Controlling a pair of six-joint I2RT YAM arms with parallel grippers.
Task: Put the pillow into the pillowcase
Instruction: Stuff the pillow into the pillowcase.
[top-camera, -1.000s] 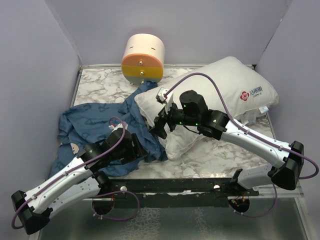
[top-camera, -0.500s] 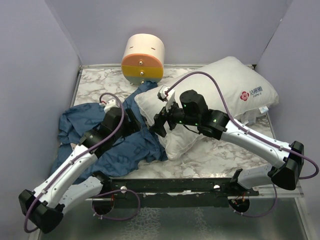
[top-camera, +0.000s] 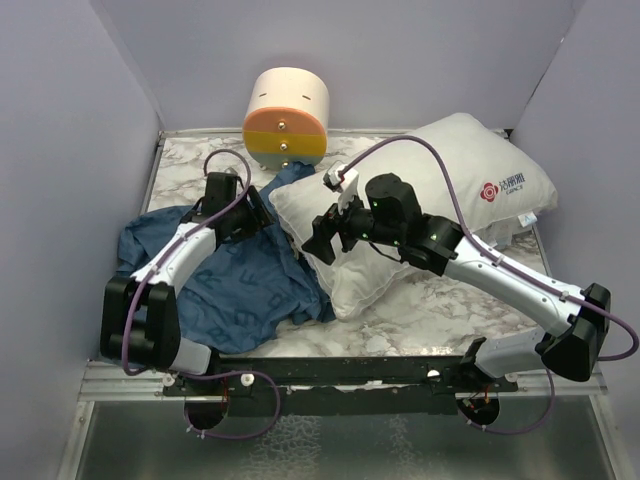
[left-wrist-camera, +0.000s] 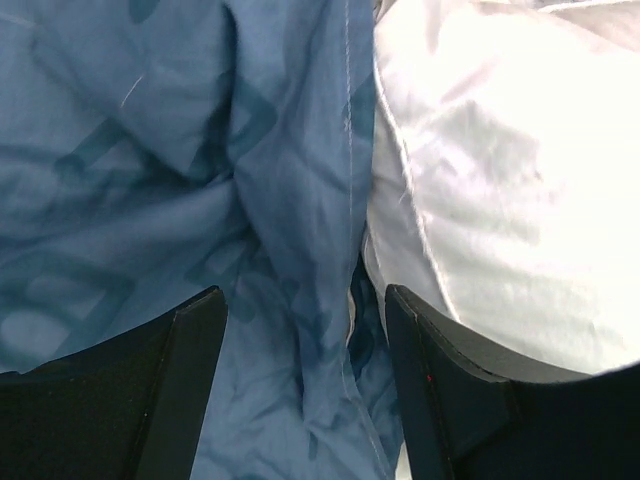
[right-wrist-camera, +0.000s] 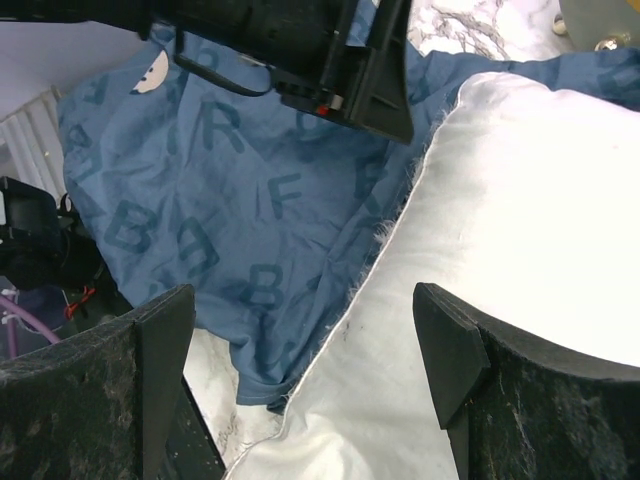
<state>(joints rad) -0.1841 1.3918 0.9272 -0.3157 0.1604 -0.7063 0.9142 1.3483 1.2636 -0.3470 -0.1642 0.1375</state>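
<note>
Marble-patterned tabletop (top-camera: 440, 300) carried everything. Largest on it was the white pillow (top-camera: 440, 170), which lay slantwise from the far right corner toward the middle, bare and outside the pillowcase. A red logo with lettering sat near its far right end, too small to read. To the pillow's left the blue pillowcase (top-camera: 235, 285) lay crumpled, its edge touching the pillow's left side. Capitals in a deeper blue were printed across the cloth; from the right wrist, R, F and several Bs were legible. A cream-and-orange cylinder (top-camera: 286, 118) stood at the far edge of the tabletop. The right end effector (top-camera: 318, 238) hovered over the pillow's left edge, fingers spread wide and grasping nothing. The left end effector (top-camera: 262, 210) sat over the seam where pillowcase met pillow, released, with a fold of blue cloth lying between its parted fingers.
</note>
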